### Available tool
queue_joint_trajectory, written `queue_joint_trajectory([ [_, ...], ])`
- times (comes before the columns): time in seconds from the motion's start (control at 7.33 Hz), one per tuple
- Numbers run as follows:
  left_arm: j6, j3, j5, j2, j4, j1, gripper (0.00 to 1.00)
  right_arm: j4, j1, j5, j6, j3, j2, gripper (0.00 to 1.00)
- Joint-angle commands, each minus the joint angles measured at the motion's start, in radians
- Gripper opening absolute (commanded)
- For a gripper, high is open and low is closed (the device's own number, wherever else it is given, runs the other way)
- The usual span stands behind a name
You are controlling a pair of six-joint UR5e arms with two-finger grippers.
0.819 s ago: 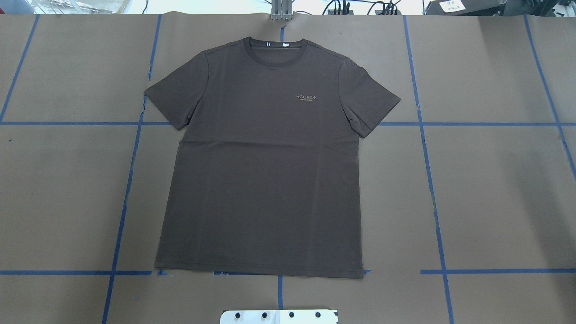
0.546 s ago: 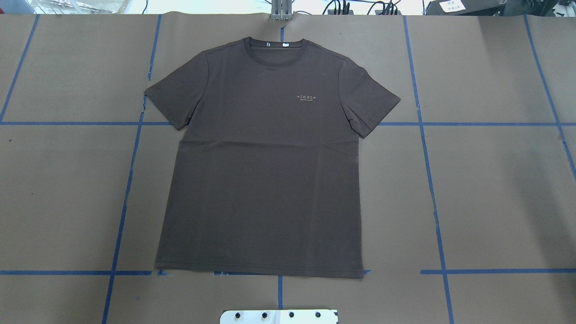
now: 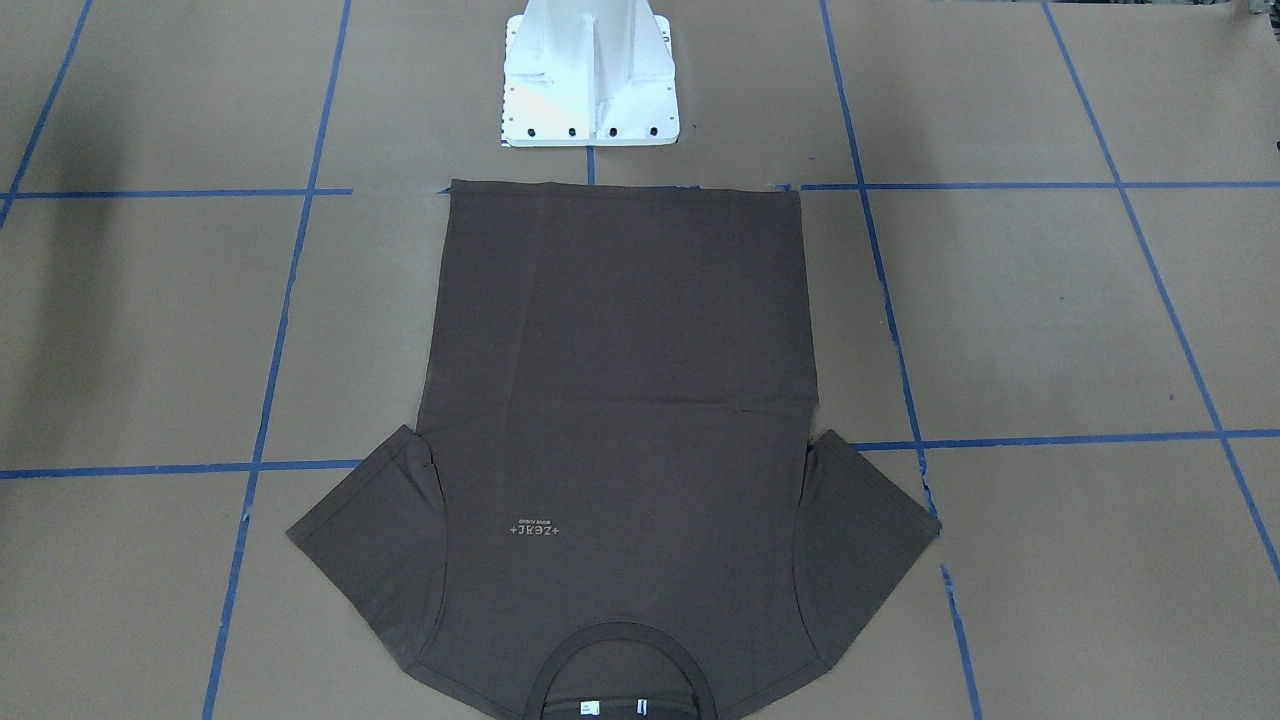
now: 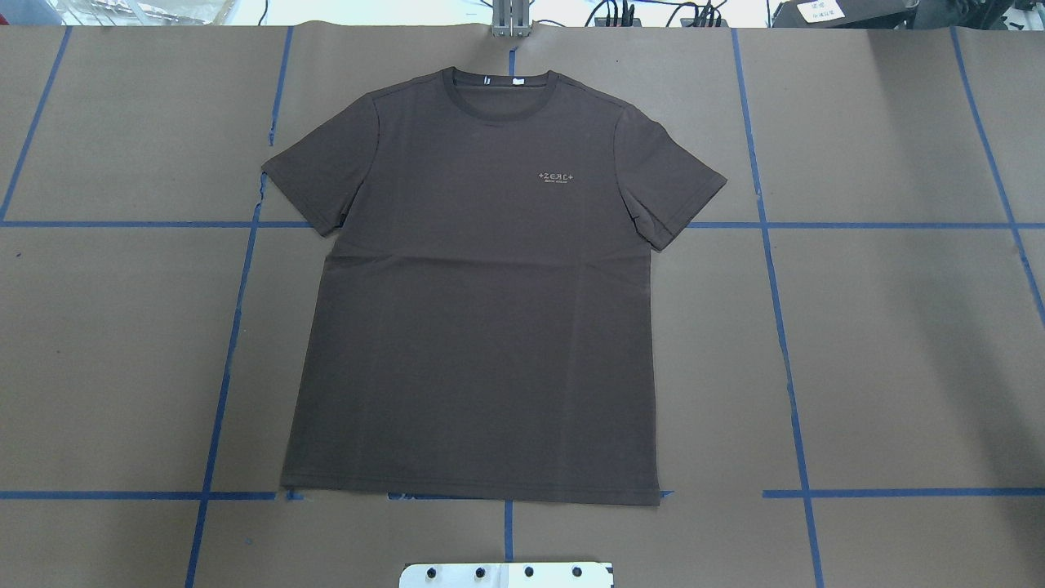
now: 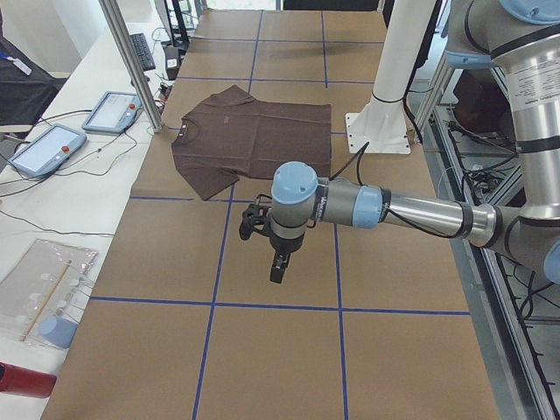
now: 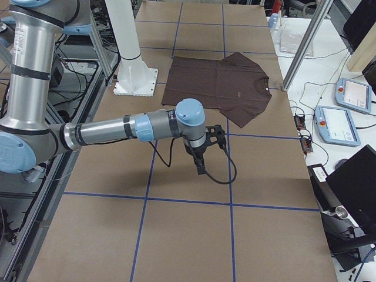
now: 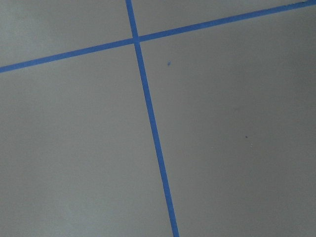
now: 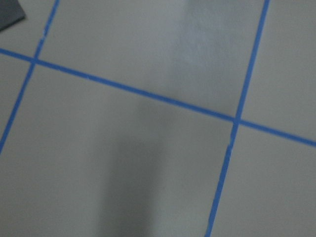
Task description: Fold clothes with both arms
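The dark grey-brown T-shirt lies flat and face up in the middle of the table, collar at the far side, hem near the robot's base. It also shows in the front-facing view and both side views. My left gripper hangs over bare table well to the shirt's left, pointing down. My right gripper hangs over bare table well to the shirt's right. Both show only in the side views, so I cannot tell whether they are open or shut. Neither touches the shirt.
The white pedestal base stands just behind the shirt's hem. Blue tape lines divide the brown table cover into squares. Teach pendants and cables lie on the white bench beyond the far edge.
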State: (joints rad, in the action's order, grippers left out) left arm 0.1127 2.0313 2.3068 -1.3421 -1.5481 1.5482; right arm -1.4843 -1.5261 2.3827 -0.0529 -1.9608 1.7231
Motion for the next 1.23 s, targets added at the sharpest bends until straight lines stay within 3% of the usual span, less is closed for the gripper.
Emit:
queue_joint_trajectory([
  [0.0, 0.005, -0.009, -0.009, -0.171, -0.073, 0.001, 1.00, 0.090, 0.001, 0.026, -0.001, 0.145, -0.129, 1.00],
  [0.14, -0.002, -0.014, -0.004, -0.161, -0.189, 0.003, 1.00, 0.116, 0.001, 0.080, 0.008, 0.186, -0.163, 1.00],
  [0.27, -0.004, -0.010, -0.001, -0.158, -0.211, 0.003, 1.00, 0.140, 0.003, 0.108, 0.013, 0.227, -0.225, 1.00],
  [0.55, -0.004, -0.010, 0.002, -0.158, -0.216, 0.001, 1.00, 0.154, 0.131, 0.081, 0.316, 0.252, -0.362, 1.00],
  [0.82, -0.004, -0.010, 0.002, -0.158, -0.216, 0.001, 1.00, 0.258, 0.281, -0.073, 0.573, 0.288, -0.454, 1.00],
  [1.09, -0.004, -0.010, 0.002, -0.158, -0.216, 0.001, 1.00, 0.538, 0.430, -0.228, 0.854, 0.476, -0.557, 0.98],
])
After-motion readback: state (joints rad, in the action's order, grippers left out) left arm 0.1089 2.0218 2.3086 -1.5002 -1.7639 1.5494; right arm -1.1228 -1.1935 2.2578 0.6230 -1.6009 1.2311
